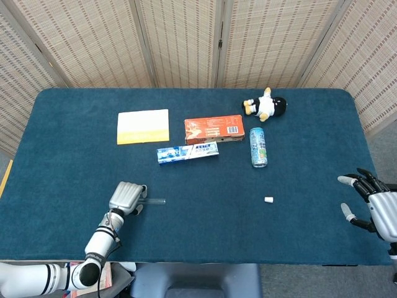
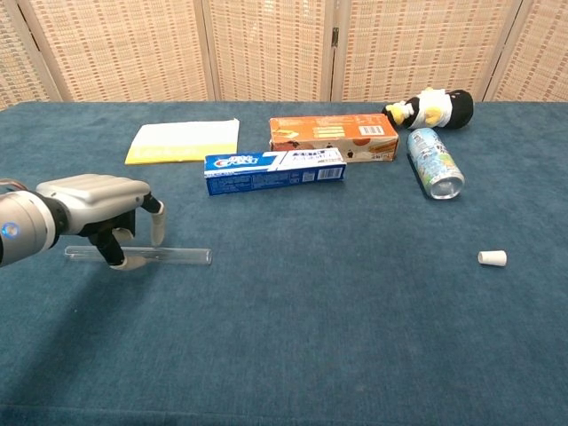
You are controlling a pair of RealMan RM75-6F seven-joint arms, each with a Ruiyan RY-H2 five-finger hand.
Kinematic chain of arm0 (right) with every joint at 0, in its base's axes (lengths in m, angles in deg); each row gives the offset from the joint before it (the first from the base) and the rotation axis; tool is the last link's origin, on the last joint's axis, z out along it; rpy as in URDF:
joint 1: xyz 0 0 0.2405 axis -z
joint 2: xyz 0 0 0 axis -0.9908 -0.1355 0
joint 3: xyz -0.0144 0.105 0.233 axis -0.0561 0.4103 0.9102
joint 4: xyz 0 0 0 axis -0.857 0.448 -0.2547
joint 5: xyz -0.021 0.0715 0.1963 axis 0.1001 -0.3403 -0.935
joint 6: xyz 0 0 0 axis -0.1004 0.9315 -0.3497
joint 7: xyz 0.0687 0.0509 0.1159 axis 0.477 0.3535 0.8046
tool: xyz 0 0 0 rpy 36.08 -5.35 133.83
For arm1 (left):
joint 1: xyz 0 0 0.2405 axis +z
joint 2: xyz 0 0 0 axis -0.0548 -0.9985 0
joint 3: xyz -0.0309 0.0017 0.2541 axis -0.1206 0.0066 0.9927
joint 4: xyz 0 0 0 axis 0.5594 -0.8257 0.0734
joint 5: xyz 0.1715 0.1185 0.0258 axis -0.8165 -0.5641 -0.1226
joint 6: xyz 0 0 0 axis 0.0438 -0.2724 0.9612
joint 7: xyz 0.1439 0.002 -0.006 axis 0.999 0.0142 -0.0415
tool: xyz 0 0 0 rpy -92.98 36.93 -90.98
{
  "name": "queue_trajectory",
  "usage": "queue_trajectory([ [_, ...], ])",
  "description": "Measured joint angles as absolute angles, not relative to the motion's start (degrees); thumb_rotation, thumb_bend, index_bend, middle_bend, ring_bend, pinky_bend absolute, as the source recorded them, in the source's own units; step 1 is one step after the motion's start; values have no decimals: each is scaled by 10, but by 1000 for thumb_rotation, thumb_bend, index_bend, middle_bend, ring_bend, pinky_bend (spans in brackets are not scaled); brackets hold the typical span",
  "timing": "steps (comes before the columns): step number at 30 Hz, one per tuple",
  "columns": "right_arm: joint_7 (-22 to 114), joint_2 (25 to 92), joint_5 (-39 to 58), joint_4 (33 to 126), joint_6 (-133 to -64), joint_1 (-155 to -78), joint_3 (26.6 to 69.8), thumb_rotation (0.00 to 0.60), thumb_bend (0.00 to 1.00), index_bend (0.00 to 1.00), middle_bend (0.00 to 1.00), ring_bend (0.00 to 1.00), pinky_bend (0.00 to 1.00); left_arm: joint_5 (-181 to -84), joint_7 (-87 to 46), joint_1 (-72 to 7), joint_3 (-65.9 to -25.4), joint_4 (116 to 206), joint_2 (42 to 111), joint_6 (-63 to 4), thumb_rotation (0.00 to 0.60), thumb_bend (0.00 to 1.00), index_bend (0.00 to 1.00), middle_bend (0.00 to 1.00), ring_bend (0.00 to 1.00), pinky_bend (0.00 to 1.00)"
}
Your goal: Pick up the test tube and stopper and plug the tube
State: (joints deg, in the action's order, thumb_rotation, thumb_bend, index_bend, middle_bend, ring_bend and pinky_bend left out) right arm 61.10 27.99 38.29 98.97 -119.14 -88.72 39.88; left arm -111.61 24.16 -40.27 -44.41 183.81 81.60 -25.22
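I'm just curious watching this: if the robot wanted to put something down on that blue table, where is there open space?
Bare cloth lies between the test tube under the left robot hand and the stopper, and along the whole near edge. The far middle is crowded: notepad, toothpaste box, orange box, can and plush penguin.
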Motion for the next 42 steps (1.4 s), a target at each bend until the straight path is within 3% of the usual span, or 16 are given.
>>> queue_trajectory([
  [28, 612, 279, 378, 990, -1185, -890, 399, 600, 369, 242, 242, 99, 233, -1079, 228, -425, -427, 1813, 822, -253, 600, 315, 518, 991, 1000, 1000],
  [42, 601, 270, 378, 1002, -1187, -887, 399, 600, 366, 242, 244, 106, 234, -1159, 168, -399, -416, 1804, 812, -278, 600, 330, 589, 1000, 1000, 1000],
])
